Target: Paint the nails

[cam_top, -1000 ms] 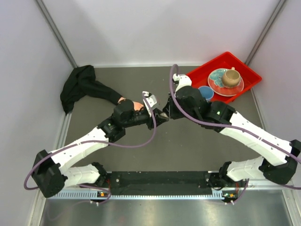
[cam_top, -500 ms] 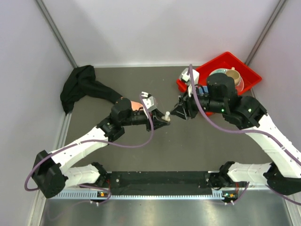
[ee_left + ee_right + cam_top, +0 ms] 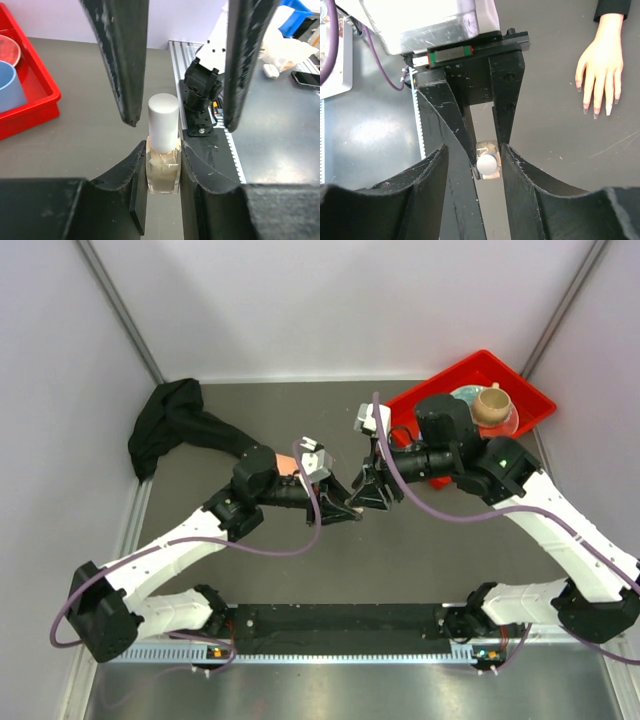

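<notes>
Left tool (image 3: 343, 508) clamped on bottle (image 3: 163, 180) body. Right tool (image 3: 475, 148) open, jaws either side of white cap (image 3: 163, 117), not touching. Nails (image 3: 595, 115) on mannequin hand (image 3: 601, 60), flat on counter (image 3: 545, 130), 2 o'clock in right wrist view. Centre cap, close squarely, unscrew without tilting bottle.

Bottle (image 3: 162, 176) in L gripper (image 3: 163, 152), R gripper (image 3: 180, 124) astride its cap (image 3: 163, 117).
</notes>
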You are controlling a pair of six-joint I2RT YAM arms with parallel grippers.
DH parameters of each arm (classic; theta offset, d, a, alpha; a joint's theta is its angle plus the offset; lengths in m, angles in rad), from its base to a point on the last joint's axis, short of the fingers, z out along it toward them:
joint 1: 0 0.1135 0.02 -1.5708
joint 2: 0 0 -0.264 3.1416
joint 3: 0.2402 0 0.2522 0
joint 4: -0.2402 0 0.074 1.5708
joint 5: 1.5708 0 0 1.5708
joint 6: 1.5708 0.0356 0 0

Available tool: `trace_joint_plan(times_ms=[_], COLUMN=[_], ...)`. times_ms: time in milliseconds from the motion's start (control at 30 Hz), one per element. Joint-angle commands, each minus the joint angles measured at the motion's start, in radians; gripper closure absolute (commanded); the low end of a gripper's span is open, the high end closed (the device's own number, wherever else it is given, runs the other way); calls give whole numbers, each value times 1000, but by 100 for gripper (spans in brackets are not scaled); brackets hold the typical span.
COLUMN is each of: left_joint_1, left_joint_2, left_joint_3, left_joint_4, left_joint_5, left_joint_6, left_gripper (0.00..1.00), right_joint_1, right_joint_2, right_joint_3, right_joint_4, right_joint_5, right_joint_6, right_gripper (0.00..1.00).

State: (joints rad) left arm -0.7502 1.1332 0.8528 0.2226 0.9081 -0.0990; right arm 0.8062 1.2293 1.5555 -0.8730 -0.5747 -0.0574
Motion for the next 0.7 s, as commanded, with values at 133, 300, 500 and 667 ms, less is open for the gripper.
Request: trace_joint_plan(times_ms=[133, 300, 500, 667], left_joint_1=[6, 6, 5, 5], left_joint_2=[-39, -41, -73, -73], left_joint_3=[43, 49, 35, 0], left_joint_4=[24, 20, -26, 70], left_joint_5=[58, 31, -322, -517], left_joint_6=[-5, -2, 70, 62], left_gripper=[100, 100, 100, 100], right_joint_1=[-10, -7, 66, 306], right_joint_2=[-22, -34, -39, 53], right_joint_3=[-25, -51, -91, 14], right_joint_4=[6, 15, 115, -33], right_joint_5=[-1, -20, 354, 1249], right_joint_6=[-27, -13, 221, 720], right_gripper=[58, 85, 100, 100])
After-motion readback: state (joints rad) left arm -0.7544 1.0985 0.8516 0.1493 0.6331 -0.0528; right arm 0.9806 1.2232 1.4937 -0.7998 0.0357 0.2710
